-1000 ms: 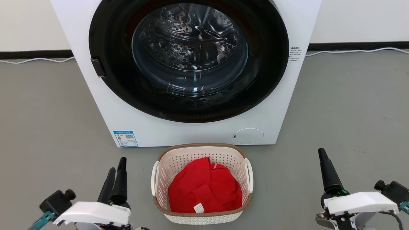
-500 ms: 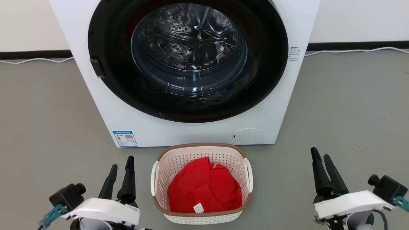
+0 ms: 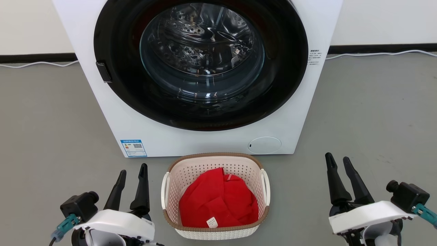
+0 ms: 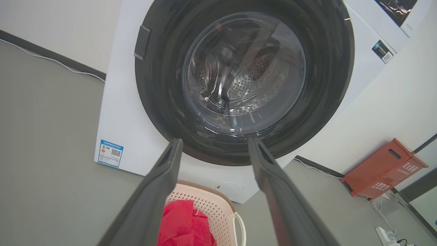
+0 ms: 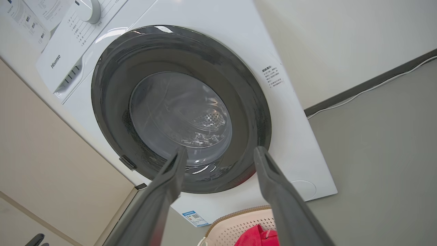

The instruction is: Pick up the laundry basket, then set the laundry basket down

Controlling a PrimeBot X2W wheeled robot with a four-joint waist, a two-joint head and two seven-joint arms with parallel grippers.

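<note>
Cream-white perforated plastic laundry basket (image 3: pixel 214 154) sits on the grey floor (image 3: pixel 51 119) before the white washing machine (image 3: pixel 290 116).
Your left gripper (image 3: pixel 133 168) and right gripper (image 3: pixel 337 156) flank it — both spread wide, holding nothing.

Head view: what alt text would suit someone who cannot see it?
A cream laundry basket holding red cloth sits on the grey floor before a white front-loading washing machine. The left gripper and right gripper flank it, both open, touching nothing.
</note>
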